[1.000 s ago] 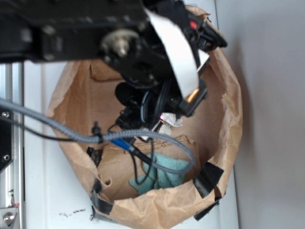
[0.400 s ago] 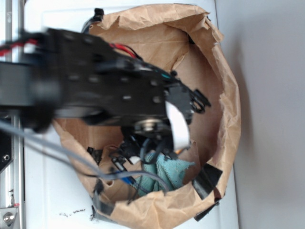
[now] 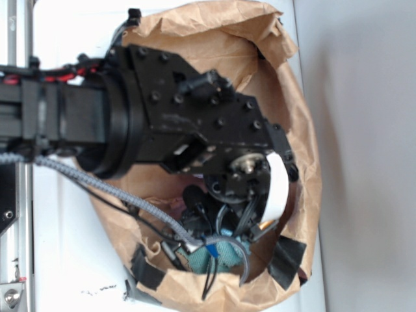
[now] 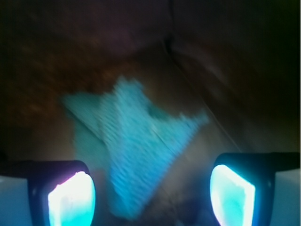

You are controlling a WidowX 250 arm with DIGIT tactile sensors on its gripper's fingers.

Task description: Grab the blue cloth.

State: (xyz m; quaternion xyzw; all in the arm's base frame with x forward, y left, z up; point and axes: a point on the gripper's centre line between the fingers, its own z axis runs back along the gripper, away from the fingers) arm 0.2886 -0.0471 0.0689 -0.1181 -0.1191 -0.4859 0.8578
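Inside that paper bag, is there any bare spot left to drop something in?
Bare brown floor shows around the blue cloth, mostly beyond it toward the bag wall. Seen from outside, the arm, cables and open claw crowd the bag's mouth.

Crumpled brown paper bag [image 3: 305, 149], black tape patches [image 3: 286, 260] on rim.

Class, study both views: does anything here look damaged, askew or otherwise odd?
Yes. The paper bag is crumpled, its rim uneven and patched with black tape near the bottom edge. Inside, the blue cloth lies bunched with pointed corners, not flat. The gripper hangs open above it; the wrist view is blurred.
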